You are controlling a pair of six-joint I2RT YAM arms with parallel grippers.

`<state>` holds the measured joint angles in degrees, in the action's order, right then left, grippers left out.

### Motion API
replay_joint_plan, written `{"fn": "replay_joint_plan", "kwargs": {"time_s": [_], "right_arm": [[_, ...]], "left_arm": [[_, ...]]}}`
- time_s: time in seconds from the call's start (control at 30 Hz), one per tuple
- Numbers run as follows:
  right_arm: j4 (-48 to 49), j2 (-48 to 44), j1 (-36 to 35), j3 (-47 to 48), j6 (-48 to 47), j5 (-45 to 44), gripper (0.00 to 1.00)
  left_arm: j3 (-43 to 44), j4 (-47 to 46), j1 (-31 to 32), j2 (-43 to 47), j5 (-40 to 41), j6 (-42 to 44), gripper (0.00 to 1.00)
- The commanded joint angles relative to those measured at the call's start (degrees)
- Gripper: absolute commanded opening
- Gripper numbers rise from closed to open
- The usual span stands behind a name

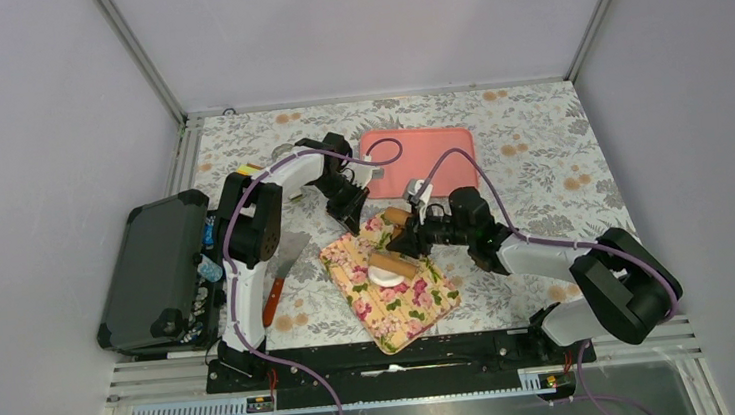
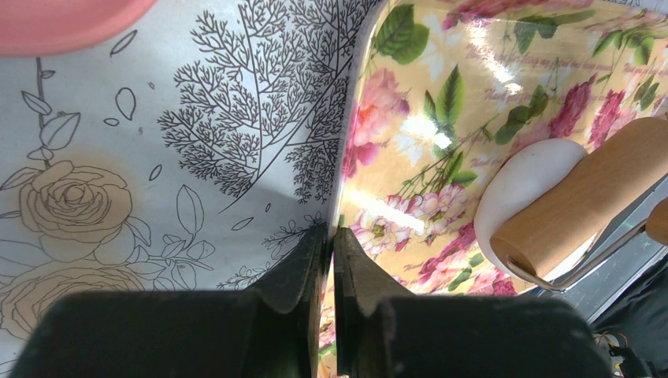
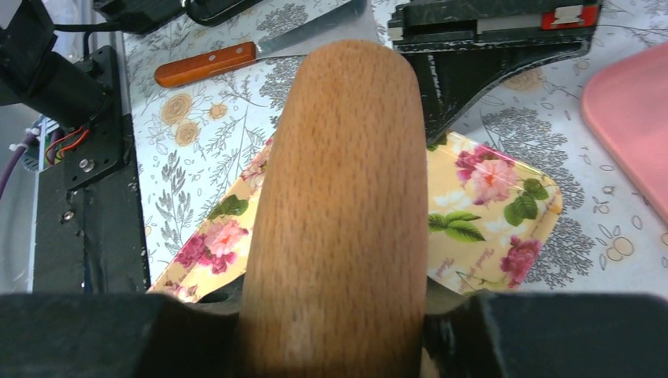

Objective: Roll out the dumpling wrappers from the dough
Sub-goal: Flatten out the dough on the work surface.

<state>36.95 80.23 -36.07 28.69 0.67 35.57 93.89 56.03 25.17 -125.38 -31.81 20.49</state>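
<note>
The dough [image 1: 385, 277] is a white lump on a floral board [image 1: 408, 309] in the middle of the table. A wooden rolling pin [image 1: 395, 264] lies across the dough [image 2: 526, 187]. My right gripper [image 1: 418, 231] is shut on the pin's wooden handle [image 3: 339, 181], which fills the space between its fingers [image 3: 331, 319]. My left gripper [image 1: 351, 214] is shut on the board's far edge [image 2: 346, 205], with its fingertips [image 2: 332, 236] pinching the rim. The pin's roller [image 2: 587, 197] presses the dough's far side. No dumpling wrappers are in view.
A pink tray [image 1: 419, 159] lies behind the board. A wooden-handled scraper [image 1: 280, 275] rests left of the board, near the left arm. An open black case [image 1: 153, 271] stands at the table's left edge. The tablecloth is grey and floral.
</note>
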Motion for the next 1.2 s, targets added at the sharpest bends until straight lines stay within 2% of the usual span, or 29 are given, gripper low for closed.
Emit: {"fn": "replay_joint_plan", "kwargs": {"time_s": [0.0, 0.4, 0.7, 0.83, 1.0, 1.17], "right_arm": [[-7.7, 1.4, 2.3, -3.0, -5.1, -12.1, 0.0], [-8.5, 1.4, 2.3, -2.8, -6.2, -9.5, 0.0], [-9.0, -5.6, 2.3, 3.0, -9.1, -11.2, 0.0], [-13.6, -6.6, 2.3, 9.6, -12.4, -5.9, 0.0], [-11.1, -5.7, 2.3, 15.1, -14.2, -5.0, 0.0], [-7.8, -2.7, 2.0, 15.3, -10.3, 3.4, 0.0]], "left_arm": [[0.4, -2.0, -0.5, -1.9, 2.3, -0.4, 0.0], [0.4, -2.0, -0.5, -1.8, 2.2, -0.2, 0.0], [0.5, -2.0, -0.5, -2.0, 2.2, -0.3, 0.0], [0.5, -2.0, -0.5, -2.1, 2.1, -0.3, 0.0], [0.5, -2.0, -0.5, -2.1, 2.1, -0.3, 0.0], [0.6, -2.0, -0.5, -2.1, 2.2, -0.4, 0.0]]}}
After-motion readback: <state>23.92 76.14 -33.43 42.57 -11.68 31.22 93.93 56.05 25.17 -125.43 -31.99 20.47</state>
